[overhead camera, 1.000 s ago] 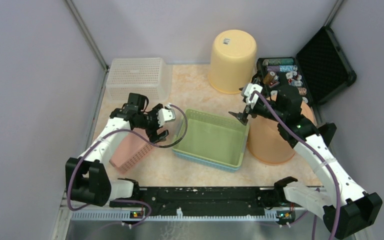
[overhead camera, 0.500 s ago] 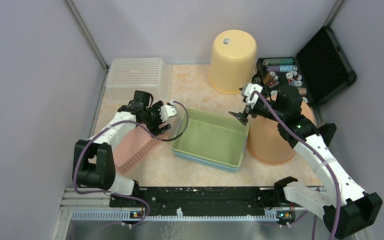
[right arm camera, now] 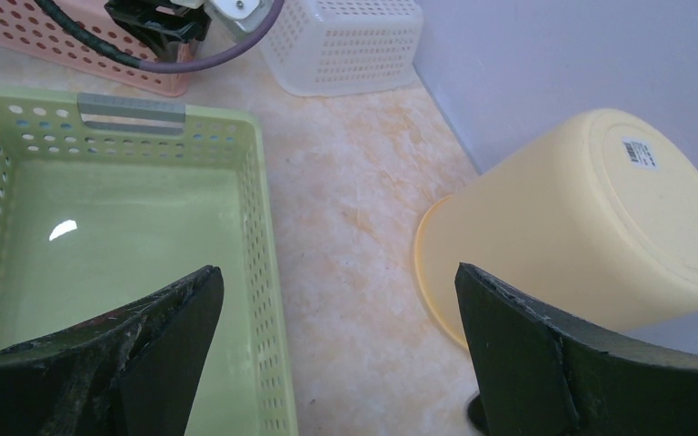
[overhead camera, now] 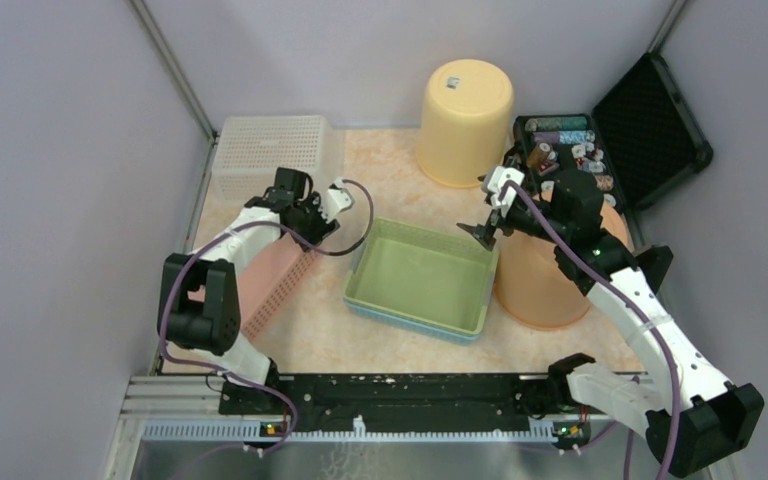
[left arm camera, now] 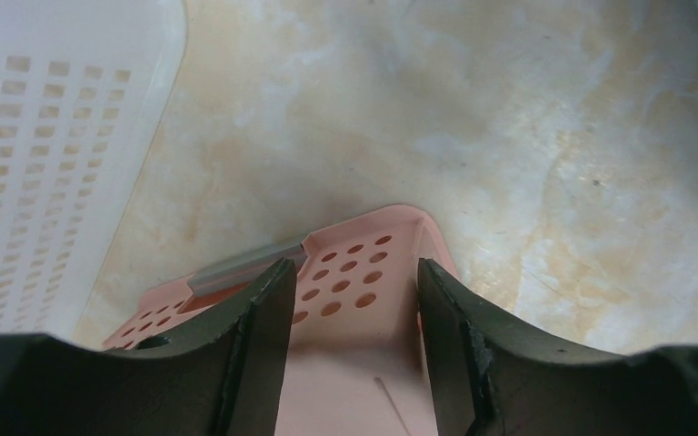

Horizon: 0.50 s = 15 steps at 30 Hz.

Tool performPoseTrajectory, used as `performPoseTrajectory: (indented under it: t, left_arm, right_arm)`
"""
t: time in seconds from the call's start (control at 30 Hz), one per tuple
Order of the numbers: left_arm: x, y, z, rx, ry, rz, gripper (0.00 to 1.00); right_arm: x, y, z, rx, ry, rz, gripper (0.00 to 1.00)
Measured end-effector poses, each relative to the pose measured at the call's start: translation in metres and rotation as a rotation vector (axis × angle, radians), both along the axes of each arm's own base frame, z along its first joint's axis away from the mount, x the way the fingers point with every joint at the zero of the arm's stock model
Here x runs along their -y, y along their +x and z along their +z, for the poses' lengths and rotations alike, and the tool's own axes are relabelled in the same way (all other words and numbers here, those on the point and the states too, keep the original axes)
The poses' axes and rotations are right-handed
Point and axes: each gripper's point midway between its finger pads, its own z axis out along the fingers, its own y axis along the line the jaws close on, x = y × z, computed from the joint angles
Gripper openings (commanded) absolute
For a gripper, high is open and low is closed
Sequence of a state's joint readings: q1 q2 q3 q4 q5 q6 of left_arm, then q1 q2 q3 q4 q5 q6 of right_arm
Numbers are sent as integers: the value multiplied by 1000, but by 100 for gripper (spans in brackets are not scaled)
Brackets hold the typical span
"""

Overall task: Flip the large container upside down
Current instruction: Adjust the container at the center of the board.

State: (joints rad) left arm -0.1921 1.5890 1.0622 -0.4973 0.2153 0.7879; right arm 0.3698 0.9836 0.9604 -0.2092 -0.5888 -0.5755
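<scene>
The light green perforated basket (overhead camera: 430,238) stands upright, open side up and empty, in the middle of the table; it also shows in the right wrist view (right arm camera: 268,227). My right gripper (overhead camera: 485,232) is open wide and empty, hovering over the basket's right rim (right arm camera: 341,300). My left gripper (overhead camera: 308,228) is open over the far corner of an upside-down pink basket (overhead camera: 265,285), left of the green one. In the left wrist view its fingers (left arm camera: 354,300) straddle that pink corner (left arm camera: 354,263) without closing on it.
A white mesh basket (overhead camera: 275,155) lies at the back left, close to the left gripper (left arm camera: 45,136). An upside-down yellow bucket (overhead camera: 465,120) stands at the back. An orange bucket (overhead camera: 540,285) sits under the right arm. An open black case (overhead camera: 650,115) holds several spools.
My left arm has swung back, carrying its gripper from beside the green basket to the pink basket's far corner. The right arm has not moved.
</scene>
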Motion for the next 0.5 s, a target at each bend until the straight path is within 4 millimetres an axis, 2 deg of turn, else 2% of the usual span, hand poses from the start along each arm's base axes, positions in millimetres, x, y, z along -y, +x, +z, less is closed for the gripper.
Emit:
performPoseTrajectory:
  t: [0.27, 0.5]
  left_arm:
    - [-17, 30, -2, 18, 50, 191, 59]
    - [-34, 52, 4, 43, 67, 345, 51]
  right_arm:
    - [0, 0, -1, -1, 0, 0, 99]
    - [0, 0, -2, -4, -2, -1, 99]
